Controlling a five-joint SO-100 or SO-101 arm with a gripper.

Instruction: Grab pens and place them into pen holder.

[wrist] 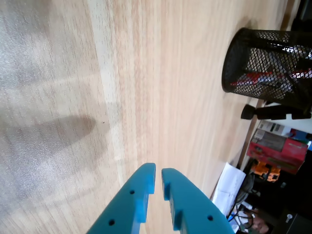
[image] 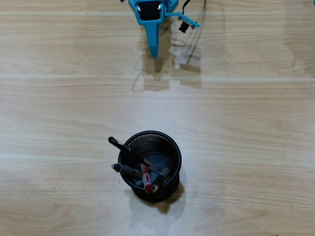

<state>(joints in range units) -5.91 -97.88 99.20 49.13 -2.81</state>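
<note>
We find the gripper (wrist: 158,173) clenched on nothing: in the wrist view its two blue fingers (wrist: 183,200) come up from the bottom edge with tips nearly together, only a thin slit between them, and no pen in the gap. In the overhead view the same gripper (image: 154,51) shows as a single blue point at the top edge, aimed down the picture, hanging over bare wood with its shadow just below it. We note a small dark part on a blue bracket (image: 186,24) beside it, with thin cables running off the top. The tabletop (image: 246,123) is pale wood grain, and we see no loose pens lying on it in either view. Well apart from the gripper, toward the bottom of the overhead view, stands the pen holder (image: 173,147), a round black mesh cup, upright. All the pens (image: 142,172) we can count are inside it, leaning against the wall: two dark-tipped ones stick out over the left rim, a red one (image: 145,181) and another dark one lie lower in the cup. In the wrist view the pen holder (wrist: 258,58) sits at upper right, red showing through the mesh.
</note>
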